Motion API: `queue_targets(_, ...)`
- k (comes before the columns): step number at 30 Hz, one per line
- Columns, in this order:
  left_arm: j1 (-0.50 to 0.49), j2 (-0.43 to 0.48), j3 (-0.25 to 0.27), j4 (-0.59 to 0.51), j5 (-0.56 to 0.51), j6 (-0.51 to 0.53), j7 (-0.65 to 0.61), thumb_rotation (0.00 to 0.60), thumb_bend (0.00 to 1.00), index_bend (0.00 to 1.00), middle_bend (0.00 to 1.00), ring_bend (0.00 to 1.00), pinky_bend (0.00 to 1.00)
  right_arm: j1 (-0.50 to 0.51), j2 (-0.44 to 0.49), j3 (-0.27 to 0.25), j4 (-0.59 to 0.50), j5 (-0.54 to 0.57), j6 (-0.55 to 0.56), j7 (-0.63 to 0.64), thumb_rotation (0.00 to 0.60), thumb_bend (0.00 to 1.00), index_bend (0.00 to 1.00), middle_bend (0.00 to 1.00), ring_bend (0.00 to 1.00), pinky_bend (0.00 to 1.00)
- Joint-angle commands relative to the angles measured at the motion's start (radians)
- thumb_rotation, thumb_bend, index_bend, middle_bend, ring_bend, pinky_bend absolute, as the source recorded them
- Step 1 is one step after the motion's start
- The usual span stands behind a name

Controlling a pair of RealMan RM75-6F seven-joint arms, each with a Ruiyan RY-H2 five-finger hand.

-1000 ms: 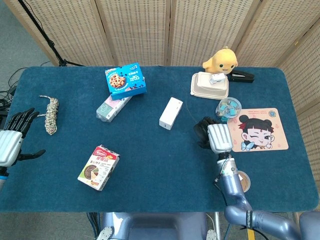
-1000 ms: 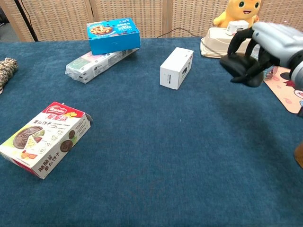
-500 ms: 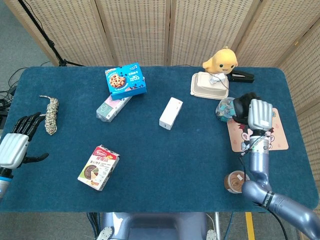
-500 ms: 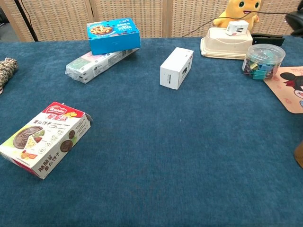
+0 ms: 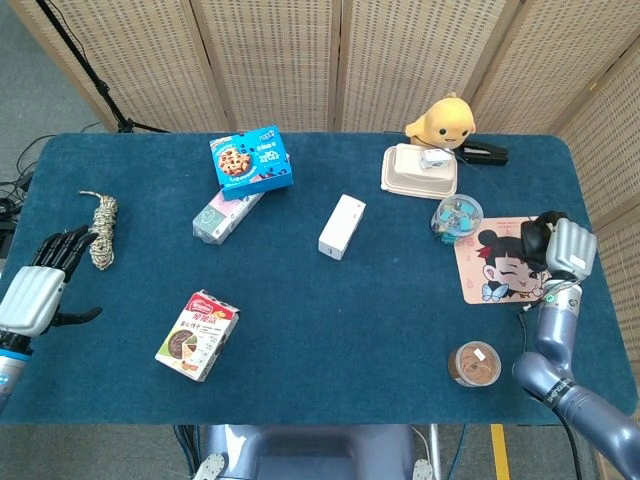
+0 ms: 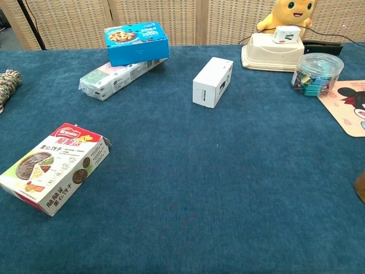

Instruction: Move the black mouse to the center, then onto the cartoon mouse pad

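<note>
In the head view the cartoon mouse pad lies at the table's right side. My right hand hovers over the pad's right edge, its black fingers wrapped around the black mouse, which shows only as a dark lump under the palm. Whether the mouse touches the pad I cannot tell. My left hand is open at the table's left edge, fingers spread, holding nothing. The chest view shows only the pad's left corner and neither hand.
A clear tub of clips stands just left of the pad, a brown cup in front of it. Behind are a white clamshell box, yellow plush and stapler. Mid-table lie a white box, blue cookie box and snack box; the rope lies at the table's left side.
My right hand has carried the black mouse from just right of the table's centre rightward, past the tub of clips, to the pad's right edge. It has left the chest view. The left hand barely moved.
</note>
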Motion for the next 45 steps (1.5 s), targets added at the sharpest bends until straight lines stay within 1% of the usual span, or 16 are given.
queue_targets(1,-0.001,0.002,0.002,-0.003,0.006,-0.001,-0.003,0.600,0.10,0.00,0.00,0.00,0.00,0.015,-0.035,-0.008,0.039,0.015,-0.018,-0.008,0.600,0.49,0.47,0.53,0.49,0.56)
queue_targets(8,-0.002,0.005,0.000,0.001,-0.001,-0.005,-0.011,0.600,0.10,0.00,0.00,0.00,0.00,0.043,-0.096,-0.018,0.112,0.024,-0.053,-0.011,0.600,0.49,0.47,0.53,0.49,0.56)
queue_targets(15,0.003,0.012,-0.001,0.006,-0.007,-0.004,-0.023,0.600,0.10,0.00,0.00,0.00,0.00,0.062,-0.159,-0.015,0.241,0.049,-0.113,-0.003,0.600,0.49,0.47,0.53,0.49,0.56)
queue_targets(18,0.002,0.013,-0.001,0.006,-0.008,-0.005,-0.024,0.600,0.10,0.00,0.00,0.00,0.00,0.060,-0.172,-0.017,0.273,0.049,-0.132,0.008,0.600,0.49,0.47,0.53,0.49,0.56)
queue_targets(27,-0.001,0.011,0.000,0.003,-0.006,-0.011,-0.018,0.600,0.10,0.00,0.00,0.00,0.00,0.052,-0.215,-0.034,0.333,-0.009,-0.141,0.078,0.600,0.49,0.47,0.53,0.49,0.56)
queue_targets(35,-0.001,0.011,-0.003,0.004,-0.014,-0.015,-0.017,0.600,0.10,0.00,0.00,0.00,0.00,0.059,-0.269,-0.039,0.446,-0.056,-0.171,0.149,0.600,0.49,0.46,0.52,0.49,0.54)
queue_targets(36,-0.001,0.012,-0.003,0.004,-0.014,-0.015,-0.019,0.600,0.10,0.00,0.00,0.00,0.00,0.058,-0.273,-0.038,0.456,-0.061,-0.178,0.159,0.600,0.49,0.45,0.51,0.48,0.53)
queue_targets(38,-0.001,0.012,-0.003,0.004,-0.015,-0.015,-0.020,0.600,0.10,0.00,0.00,0.00,0.00,0.056,-0.272,-0.035,0.460,-0.068,-0.192,0.182,0.600,0.48,0.41,0.48,0.43,0.47)
queue_targets(40,-0.002,0.013,-0.003,0.003,-0.015,-0.018,-0.020,0.600,0.10,0.00,0.00,0.00,0.00,0.050,-0.266,-0.035,0.455,-0.081,-0.206,0.213,0.600,0.46,0.33,0.39,0.32,0.35)
queue_targets(42,-0.003,0.013,-0.002,0.002,-0.014,-0.019,-0.018,0.600,0.10,0.00,0.00,0.00,0.00,0.045,-0.260,-0.039,0.450,-0.094,-0.210,0.222,0.600,0.42,0.27,0.30,0.23,0.26)
queue_targets(44,-0.003,0.013,-0.002,0.001,-0.013,-0.020,-0.017,0.600,0.10,0.00,0.00,0.00,0.00,0.041,-0.256,-0.040,0.444,-0.100,-0.207,0.218,0.600,0.39,0.20,0.22,0.15,0.19)
queue_targets(45,-0.003,0.013,-0.002,0.001,-0.013,-0.020,-0.017,0.600,0.10,0.00,0.00,0.00,0.00,0.040,-0.254,-0.039,0.439,-0.101,-0.204,0.215,0.600,0.39,0.19,0.20,0.14,0.18)
